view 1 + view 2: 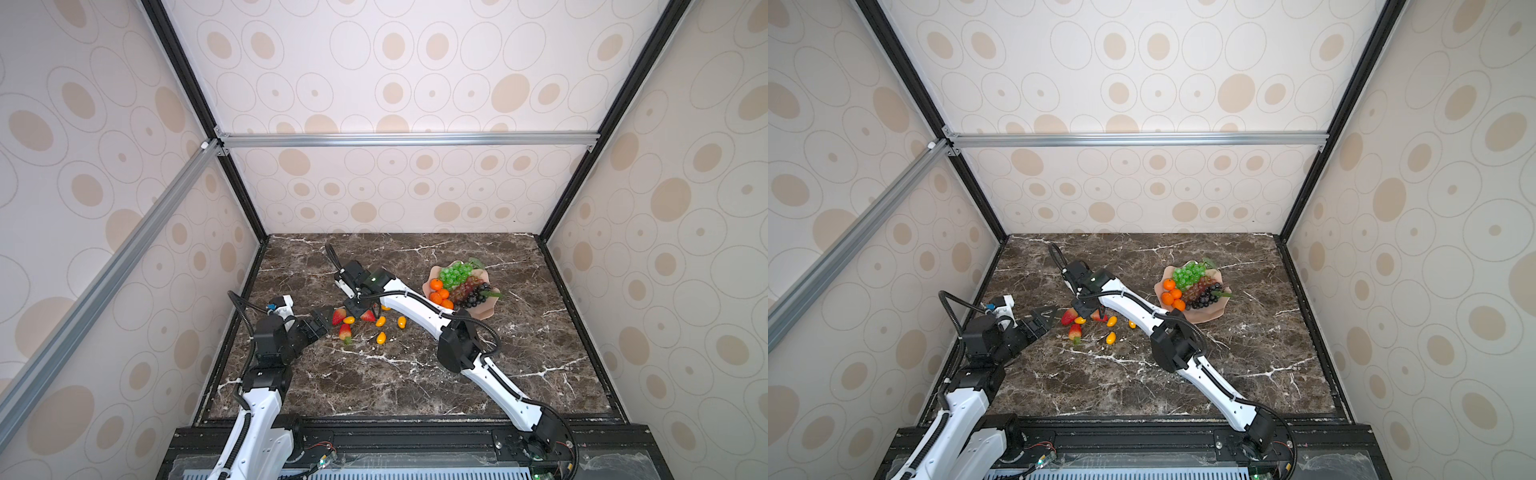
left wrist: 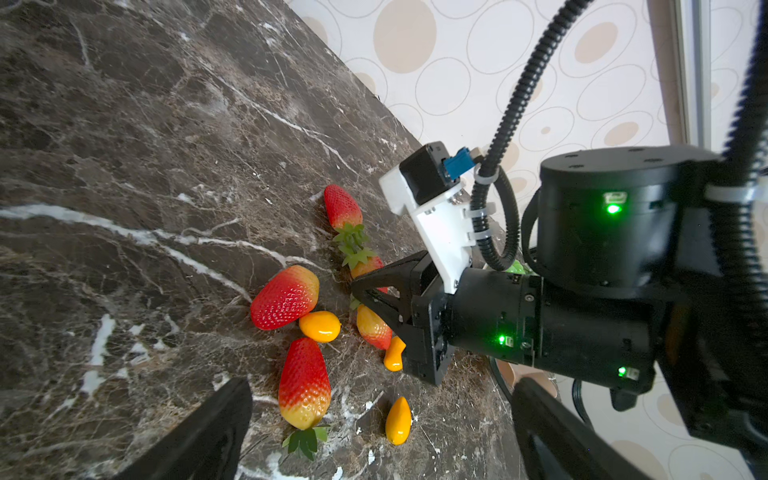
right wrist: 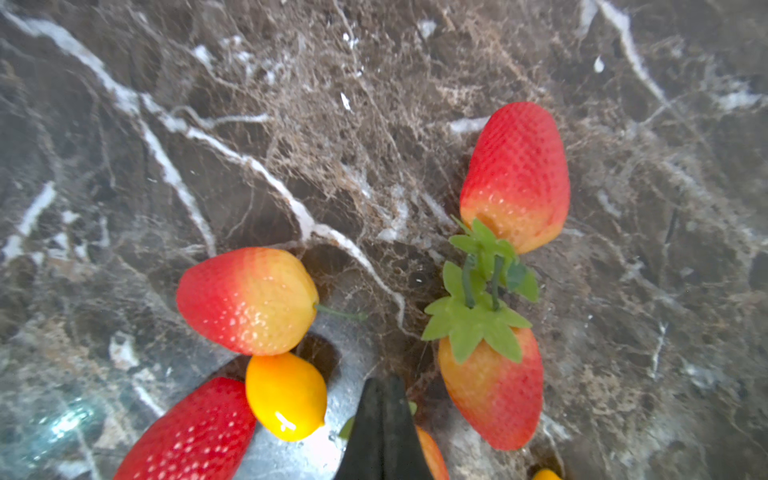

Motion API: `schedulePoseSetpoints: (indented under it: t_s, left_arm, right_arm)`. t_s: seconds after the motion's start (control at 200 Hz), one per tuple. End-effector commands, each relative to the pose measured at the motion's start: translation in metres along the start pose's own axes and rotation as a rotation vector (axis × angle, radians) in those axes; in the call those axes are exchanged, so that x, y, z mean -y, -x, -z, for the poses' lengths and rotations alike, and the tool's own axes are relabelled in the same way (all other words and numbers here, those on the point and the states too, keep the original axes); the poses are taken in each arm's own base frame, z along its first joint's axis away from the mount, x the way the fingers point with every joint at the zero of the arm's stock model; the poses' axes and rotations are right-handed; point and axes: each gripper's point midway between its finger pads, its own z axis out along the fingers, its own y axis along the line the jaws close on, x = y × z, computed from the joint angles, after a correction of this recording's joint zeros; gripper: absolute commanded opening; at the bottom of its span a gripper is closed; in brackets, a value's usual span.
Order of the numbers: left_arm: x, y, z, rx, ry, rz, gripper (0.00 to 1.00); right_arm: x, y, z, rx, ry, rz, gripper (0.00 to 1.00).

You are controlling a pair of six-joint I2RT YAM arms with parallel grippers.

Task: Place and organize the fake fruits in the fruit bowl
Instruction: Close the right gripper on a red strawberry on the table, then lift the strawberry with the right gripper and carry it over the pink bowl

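Note:
Several red strawberries (image 1: 338, 316) and yellow-orange kumquats (image 1: 380, 321) lie loose on the marble left of centre. The pale pink fruit bowl (image 1: 482, 313) at the back right holds tangerines (image 1: 436, 284) and green, red-purple and black grape bunches (image 1: 467, 289). My right gripper (image 3: 384, 386) reaches across among the strawberries, its jaws shut, with green leaves showing on both sides of the tips and a strawberry (image 3: 432, 457) just behind them. My left gripper (image 2: 382, 390) stands open just left of the cluster, level with a strawberry (image 2: 305, 382) and a kumquat (image 2: 398, 419), touching neither.
The right arm's forearm (image 1: 415, 305) stretches over the table between the loose fruit and the bowl. Patterned walls (image 1: 395, 195) with black frame posts close in the marble top (image 1: 374, 386) at the back and on both sides.

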Motion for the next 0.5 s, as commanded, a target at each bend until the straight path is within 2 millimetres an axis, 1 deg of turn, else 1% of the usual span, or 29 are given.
schedulePoseSetpoints:
  t_s: [0.0, 0.22, 0.335, 0.395, 0.495]
  left_arm:
    - [0.015, 0.013, 0.003, 0.019, -0.042, -0.048, 0.98]
    - [0.036, 0.023, 0.006, 0.028, -0.112, -0.117, 0.98]
    - [0.042, 0.023, 0.005, 0.023, -0.138, -0.123, 0.98]
    - [0.046, 0.023, 0.004, 0.023, -0.152, -0.127, 0.98]
    - [0.059, 0.022, 0.004, 0.033, -0.209, -0.142, 0.98]
  right_arm:
    - [-0.002, 0.023, 0.041, 0.074, 0.021, -0.020, 0.00]
    - [0.002, 0.037, 0.068, 0.128, 0.045, -0.056, 0.00]
    - [0.005, 0.042, 0.086, 0.155, 0.045, -0.061, 0.00]
    - [0.006, 0.043, 0.094, 0.161, 0.043, -0.062, 0.00]
    - [0.013, 0.043, 0.110, 0.173, 0.022, -0.069, 0.00]
